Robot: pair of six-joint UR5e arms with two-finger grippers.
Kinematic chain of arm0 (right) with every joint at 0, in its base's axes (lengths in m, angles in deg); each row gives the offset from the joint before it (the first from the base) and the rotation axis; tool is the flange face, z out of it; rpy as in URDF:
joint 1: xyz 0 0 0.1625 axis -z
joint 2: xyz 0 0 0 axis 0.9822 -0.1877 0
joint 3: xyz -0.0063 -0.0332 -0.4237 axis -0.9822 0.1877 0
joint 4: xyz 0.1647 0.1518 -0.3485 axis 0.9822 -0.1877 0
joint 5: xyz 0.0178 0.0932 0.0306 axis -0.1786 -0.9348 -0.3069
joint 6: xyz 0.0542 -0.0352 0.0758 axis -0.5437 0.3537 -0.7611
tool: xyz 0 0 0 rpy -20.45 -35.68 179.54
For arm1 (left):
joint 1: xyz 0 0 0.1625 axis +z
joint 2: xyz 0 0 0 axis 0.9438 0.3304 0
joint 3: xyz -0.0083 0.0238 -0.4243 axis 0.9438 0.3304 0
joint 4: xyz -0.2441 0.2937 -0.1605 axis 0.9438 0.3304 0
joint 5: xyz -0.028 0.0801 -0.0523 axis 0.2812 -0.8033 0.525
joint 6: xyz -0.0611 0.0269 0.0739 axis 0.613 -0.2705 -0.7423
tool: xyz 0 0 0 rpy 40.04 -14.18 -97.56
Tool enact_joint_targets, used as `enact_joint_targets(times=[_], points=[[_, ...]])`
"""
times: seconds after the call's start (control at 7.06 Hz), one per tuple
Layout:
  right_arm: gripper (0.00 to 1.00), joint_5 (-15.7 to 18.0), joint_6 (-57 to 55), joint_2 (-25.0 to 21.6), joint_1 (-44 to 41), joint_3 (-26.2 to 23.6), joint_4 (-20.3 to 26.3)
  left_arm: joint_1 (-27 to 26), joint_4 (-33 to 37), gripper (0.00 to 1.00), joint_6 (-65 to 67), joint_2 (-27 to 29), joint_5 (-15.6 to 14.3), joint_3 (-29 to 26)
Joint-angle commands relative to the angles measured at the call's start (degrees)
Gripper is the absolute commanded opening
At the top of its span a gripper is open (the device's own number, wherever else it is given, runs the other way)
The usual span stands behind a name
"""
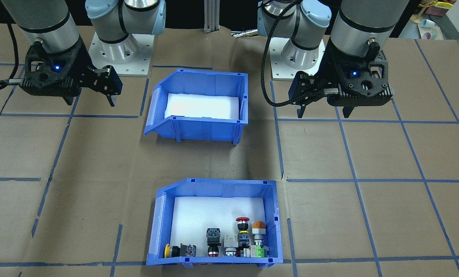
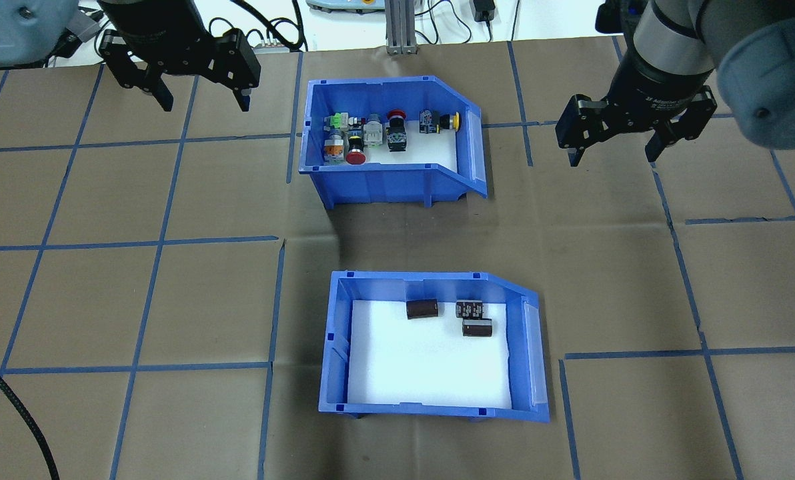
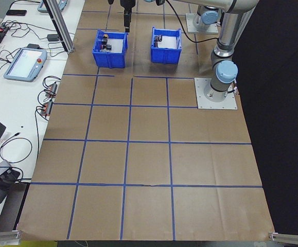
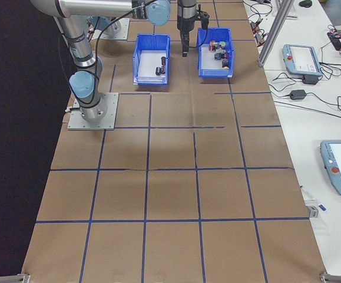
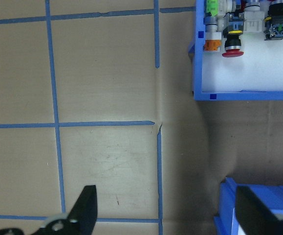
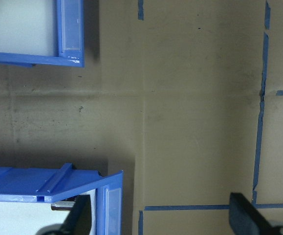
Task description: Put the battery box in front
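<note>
In your overhead view the battery box sat low in the centre of the frame, three dark cells lying on its white foam (all toward its upper edge). The switch bin stood above it, well apart. Your left gripper hung at the upper left and your right gripper at the upper right, both with fingers spread and holding nothing.

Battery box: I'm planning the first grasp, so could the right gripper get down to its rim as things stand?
Probably yes. The right gripper hangs open above bare table, the battery box stands apart from the switch bin, and nothing covers its rim.
</note>
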Motion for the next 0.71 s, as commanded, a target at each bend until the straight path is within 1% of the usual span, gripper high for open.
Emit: enact_joint_targets(times=[0.0, 0.14, 0.28, 0.42, 0.57], points=[[1.00, -0.30, 0.29, 0.24, -0.09, 0.09, 0.07, -0.14, 0.15, 0.99, 4.57, 0.94, 8.64, 0.72], [1.00, -0.30, 4.64, 1.29, -0.09, 0.79, -0.45, -0.23, 0.33, 0.99, 11.92, 0.60, 9.01, 2.29], [1.00, -0.30, 8.86, 4.26, -0.09, 3.58, -0.63, -1.54, 0.07, 0.99, 18.96, 0.16, 9.10, 4.83], [1.00, -0.57, 13.08, 7.85, -0.44, 7.17, -0.46, -3.64, 0.07, 0.99, 22.68, -0.45, 8.75, 6.34], [1.00, -0.74, 19.74, 10.67, -0.97, 10.69, -0.46, -4.44, 0.33, 0.99, 22.80, -0.89, 8.66, 6.44]])
